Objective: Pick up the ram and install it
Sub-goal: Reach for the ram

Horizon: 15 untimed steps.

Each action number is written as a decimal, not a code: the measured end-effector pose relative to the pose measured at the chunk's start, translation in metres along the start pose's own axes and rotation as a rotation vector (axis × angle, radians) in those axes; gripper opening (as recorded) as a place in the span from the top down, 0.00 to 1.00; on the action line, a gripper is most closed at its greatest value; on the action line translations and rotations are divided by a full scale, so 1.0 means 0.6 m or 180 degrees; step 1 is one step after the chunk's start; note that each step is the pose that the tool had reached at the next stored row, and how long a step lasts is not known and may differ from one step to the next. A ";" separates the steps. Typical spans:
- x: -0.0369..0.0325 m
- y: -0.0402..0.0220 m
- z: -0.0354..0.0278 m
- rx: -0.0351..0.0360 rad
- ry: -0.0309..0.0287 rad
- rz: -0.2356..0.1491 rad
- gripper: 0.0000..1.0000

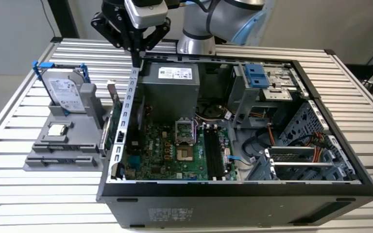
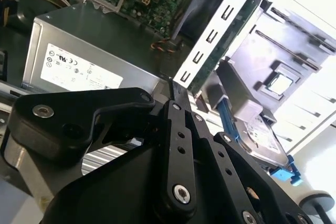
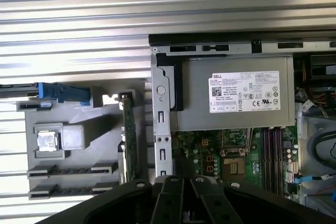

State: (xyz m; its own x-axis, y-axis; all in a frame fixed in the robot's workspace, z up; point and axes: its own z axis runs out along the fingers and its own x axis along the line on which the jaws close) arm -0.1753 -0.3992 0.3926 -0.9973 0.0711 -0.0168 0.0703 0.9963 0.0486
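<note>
Exterior view: gripper [image 1: 136, 57] hovered over case [image 1: 238, 199] rear wall, jaws closed, empty. Ram [image 1: 115, 121] stood on edge in gray fixture [image 1: 63, 160], just beside case. Est. light, stiff, thin, fragile; grip flat faces at mid top edge, clear of contacts.

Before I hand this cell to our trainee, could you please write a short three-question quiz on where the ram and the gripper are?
1. True or false: the ram is already installed inside the case.
2. The gripper hangs: A over the grey holder; B over the case corner by the power supply; C deep inside the case.
3. Fill in: the gripper holds ____.
Key: 1 false, it stands on edge in the holder; 2 B; 3 nothing.
</note>
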 end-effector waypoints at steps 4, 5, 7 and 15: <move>0.005 0.000 0.000 0.0000 0.0002 0.0000 1.00; 0.006 0.000 0.000 0.0000 0.0002 0.0000 1.00; 0.010 -0.001 0.000 0.0000 0.0002 0.0000 1.00; 0.031 -0.002 -0.001 0.0000 0.0002 0.0000 1.00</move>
State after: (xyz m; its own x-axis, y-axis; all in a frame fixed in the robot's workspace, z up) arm -0.1940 -0.3992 0.3926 -0.9973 0.0712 -0.0163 0.0703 0.9963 0.0486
